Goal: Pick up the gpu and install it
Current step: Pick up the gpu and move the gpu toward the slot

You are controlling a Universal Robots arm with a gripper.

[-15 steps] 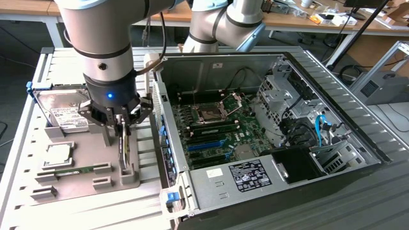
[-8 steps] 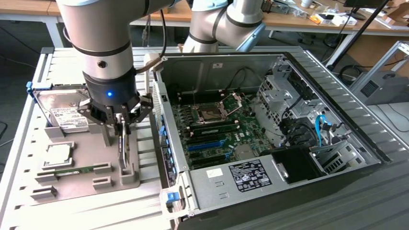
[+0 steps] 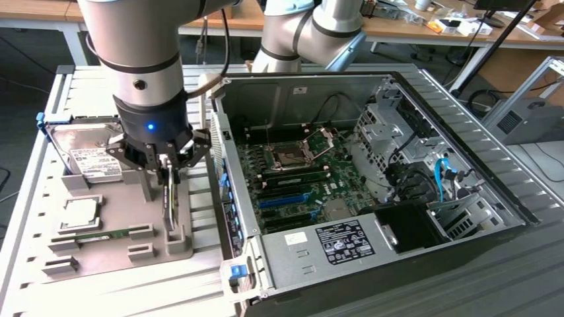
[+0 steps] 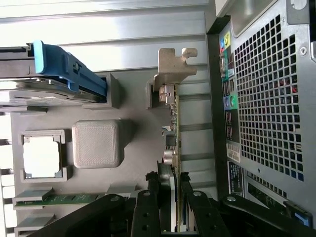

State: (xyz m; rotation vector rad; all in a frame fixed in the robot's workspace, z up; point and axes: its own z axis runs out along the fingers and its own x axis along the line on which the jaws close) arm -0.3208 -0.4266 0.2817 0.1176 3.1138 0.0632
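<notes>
Closest to your wrist camera are the gripper's [image 4: 174, 181] two black fingers [image 4: 147, 207], one on each face of the gpu [image 4: 174, 123], pressed against it and pinching the board between them. You have one gpu in the scene. It stands on edge, with its silver bracket [image 4: 176, 69] at the end away from the fingers.

In the exterior view the gripper [image 3: 166, 173] hangs straight down from the one arm [image 3: 141, 59] over the grey tray [image 3: 115, 261]. The gpu [image 3: 170, 208] runs down from between the fingers to a slot holder on the tray's side nearest the case [image 3: 397, 198]. You cannot tell from either view whether its lower edge rests in the holder or hangs just clear of it.

Count the rest on the tray:
- one hard drive [image 3: 88, 155] with a white label and a blue caddy, at the end farthest from the exterior camera
- one square CPU [image 3: 78, 212] in its recess
- one green RAM stick [image 3: 99, 234] just beside the CPU
- one raised square block [image 4: 97, 143] between the CPU recess and the gpu

One open case lies to the exterior view's right of the tray. It holds one motherboard [image 3: 300, 178] and one power supply [image 3: 339, 244] at its near end. The gpu is outside the case, just beside its perforated panel [image 4: 266, 98].
</notes>
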